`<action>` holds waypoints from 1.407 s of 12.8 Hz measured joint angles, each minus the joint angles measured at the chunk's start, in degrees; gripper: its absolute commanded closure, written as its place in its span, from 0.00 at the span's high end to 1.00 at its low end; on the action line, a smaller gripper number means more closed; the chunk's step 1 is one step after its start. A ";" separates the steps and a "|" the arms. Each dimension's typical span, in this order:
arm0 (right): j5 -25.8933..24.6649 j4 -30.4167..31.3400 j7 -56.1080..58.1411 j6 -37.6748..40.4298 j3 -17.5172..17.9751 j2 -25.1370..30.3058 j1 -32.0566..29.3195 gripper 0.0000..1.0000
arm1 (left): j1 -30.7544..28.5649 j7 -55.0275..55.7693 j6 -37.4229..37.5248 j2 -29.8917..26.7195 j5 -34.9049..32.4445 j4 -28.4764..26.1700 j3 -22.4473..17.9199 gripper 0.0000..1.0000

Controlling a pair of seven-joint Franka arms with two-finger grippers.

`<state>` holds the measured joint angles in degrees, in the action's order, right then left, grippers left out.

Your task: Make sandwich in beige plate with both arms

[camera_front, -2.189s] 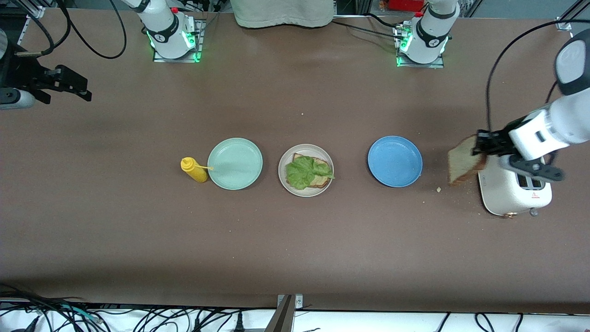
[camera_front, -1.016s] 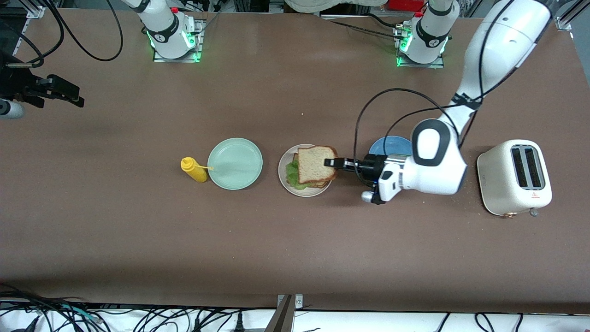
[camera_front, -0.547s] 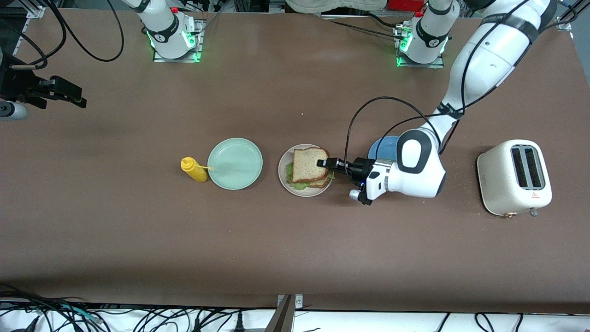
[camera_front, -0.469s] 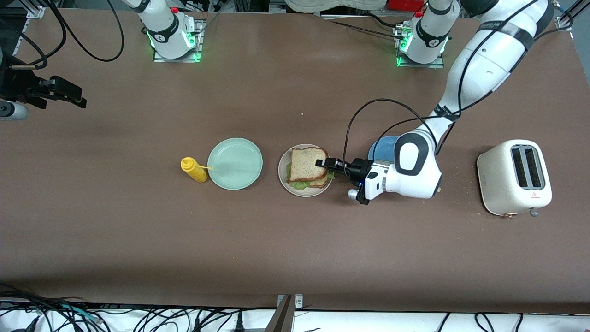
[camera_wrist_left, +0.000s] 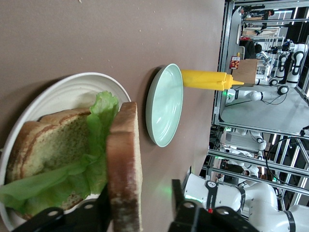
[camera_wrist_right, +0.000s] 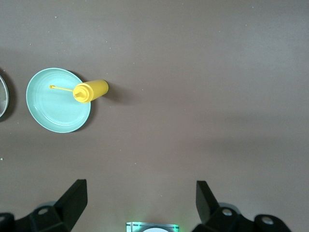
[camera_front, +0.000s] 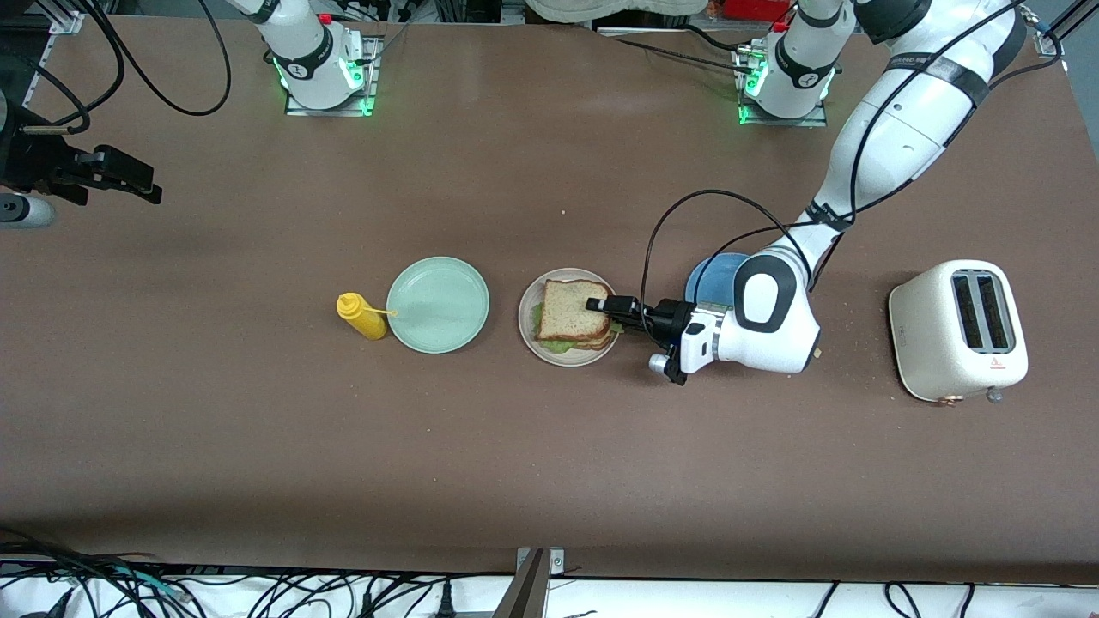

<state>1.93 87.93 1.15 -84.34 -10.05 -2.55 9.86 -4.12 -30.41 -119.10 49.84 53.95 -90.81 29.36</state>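
Observation:
The beige plate (camera_front: 525, 324) holds a bread slice (camera_wrist_left: 50, 140) with a green lettuce leaf (camera_wrist_left: 94, 145) on it. A second slice (camera_front: 571, 309) lies on top of the lettuce. My left gripper (camera_front: 601, 306) reaches in low from the left arm's end, and its jaws straddle that top slice's edge (camera_wrist_left: 124, 164). The jaws are open: one finger (camera_wrist_left: 103, 209) rests against the crust, the other (camera_wrist_left: 176, 199) stands apart from it. My right gripper (camera_front: 137, 176) waits open and holding nothing over the right arm's end of the table, seen too in the right wrist view (camera_wrist_right: 140, 193).
A mint-green plate (camera_front: 438, 305) and a yellow squeeze bottle (camera_front: 361, 316) lie beside the beige plate toward the right arm's end. A blue plate (camera_front: 711, 275) is partly covered by my left arm. A white toaster (camera_front: 957, 330) stands at the left arm's end.
My left arm carried the second slice from the toaster to the beige plate and lowered it onto the lettuce. Its jaws, shut on the slice until now, have opened. The right arm barely moved.

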 measured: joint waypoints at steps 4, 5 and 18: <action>0.00 -0.01 0.00 0.00 0.00 0.00 0.00 1.00 | -0.15 -0.39 -0.09 -0.51 -3.76 1.43 -1.04 1.00; 0.00 -0.02 0.00 0.00 0.00 0.00 0.00 1.00 | -0.49 -0.37 -0.09 -0.70 -6.50 2.32 -1.23 1.00; 0.00 -0.16 0.00 0.00 0.03 -0.02 0.04 1.00 | -8.23 17.40 11.36 -17.21 -40.03 4.92 -1.50 1.00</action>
<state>1.93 87.77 1.15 -84.34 -10.02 -2.57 9.90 -12.34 -13.02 -107.74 32.63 13.92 -85.89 27.86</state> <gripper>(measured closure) 0.000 0.000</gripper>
